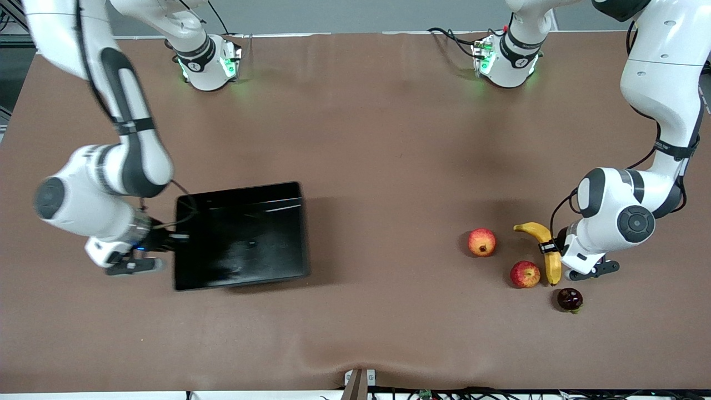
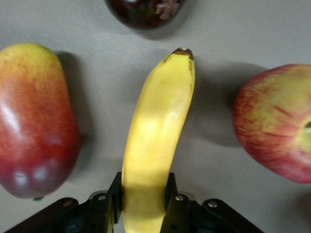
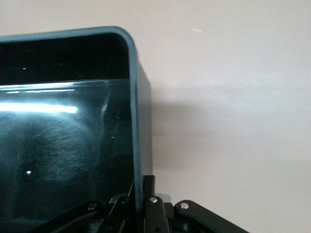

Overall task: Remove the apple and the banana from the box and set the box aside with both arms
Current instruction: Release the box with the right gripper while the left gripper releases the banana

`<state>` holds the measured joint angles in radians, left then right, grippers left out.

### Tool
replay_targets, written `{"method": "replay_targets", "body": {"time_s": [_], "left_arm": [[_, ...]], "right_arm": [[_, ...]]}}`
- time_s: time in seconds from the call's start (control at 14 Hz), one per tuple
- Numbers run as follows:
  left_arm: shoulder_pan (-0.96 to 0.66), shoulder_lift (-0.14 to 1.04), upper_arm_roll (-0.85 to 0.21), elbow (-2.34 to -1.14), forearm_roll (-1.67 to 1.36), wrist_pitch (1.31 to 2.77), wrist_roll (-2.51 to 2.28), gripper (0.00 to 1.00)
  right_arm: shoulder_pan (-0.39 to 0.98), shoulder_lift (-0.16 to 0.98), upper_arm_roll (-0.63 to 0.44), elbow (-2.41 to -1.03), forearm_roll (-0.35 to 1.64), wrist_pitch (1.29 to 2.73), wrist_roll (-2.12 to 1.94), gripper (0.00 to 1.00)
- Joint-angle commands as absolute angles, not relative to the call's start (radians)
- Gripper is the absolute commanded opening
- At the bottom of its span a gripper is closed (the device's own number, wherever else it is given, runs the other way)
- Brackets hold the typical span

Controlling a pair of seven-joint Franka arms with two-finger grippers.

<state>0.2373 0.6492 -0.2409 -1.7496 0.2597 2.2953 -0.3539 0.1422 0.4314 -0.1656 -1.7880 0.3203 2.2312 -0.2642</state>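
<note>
We hold the stiff, glossy, likely slippery box (image 1: 240, 236) by its nine-o'clock wall in the right gripper (image 1: 166, 240), left gripper (image 1: 550, 247) clenched on the banana (image 1: 544, 250).

Open table between box (image 1: 240, 236) and fruit cluster around the banana (image 1: 546, 251).

Both arms (image 1: 661, 83): glossy white shells w/ black joint bands, round grey end caps at the elbows. Bases (image 1: 208, 64) glow green, w/ black collar rings. Thin black cables run along the links. Grippers black; left gripper (image 2: 143, 204) w/ small silver screws on its fingers, same on right gripper (image 3: 141, 204).
</note>
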Motion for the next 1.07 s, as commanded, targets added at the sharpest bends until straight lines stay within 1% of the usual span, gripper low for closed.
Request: {"method": "replay_targets", "body": {"time_s": [0.0,0.14,0.21,0.29,0.36,0.43,0.5,0.71,0.93,1.0], "left_arm": [[0.247,0.657,-0.249,-1.753,0.307,2.322,-0.36,0.01],[0.245,0.657,-0.249,-1.753,0.307,2.322,-0.36,0.13],[0.244,0.657,-0.249,-1.752,0.307,2.322,-0.36,0.27],[0.244,0.654,-0.249,-1.75,0.307,2.322,-0.36,0.47],[0.242,0.649,-0.249,-1.747,0.307,2.322,-0.36,0.64],[0.242,0.647,-0.25,-1.744,0.307,2.322,-0.36,0.86],[0.241,0.646,-0.25,-1.74,0.307,2.322,-0.37,1.0],[0.238,0.618,-0.253,-1.732,0.307,2.322,-0.37,1.0],[0.232,0.556,-0.261,-1.704,0.307,2.292,-0.362,1.0],[0.229,0.537,-0.264,-1.692,0.307,2.274,-0.362,1.0]], "right_arm": [[0.025,0.364,-0.155,-1.873,0.308,2.233,-0.33,0.0],[-0.05,0.377,-0.175,-1.875,0.25,2.243,-0.399,0.0],[-0.093,0.383,-0.175,-1.876,0.241,2.261,-0.417,0.0],[-0.118,0.394,-0.175,-1.878,0.241,2.275,-0.432,0.0],[-0.133,0.406,-0.175,-1.876,0.239,2.284,-0.434,0.0],[-0.153,0.417,-0.175,-1.876,0.239,2.287,-0.436,0.0],[-0.172,0.431,-0.173,-1.876,0.239,2.296,-0.436,0.0],[-0.179,0.483,-0.173,-1.876,0.241,2.371,-0.434,0.0],[-0.186,0.511,-0.173,-1.875,0.244,2.382,-0.434,0.0],[-0.186,0.517,-0.173,-1.875,0.244,2.382,-0.434,0.07]]}}
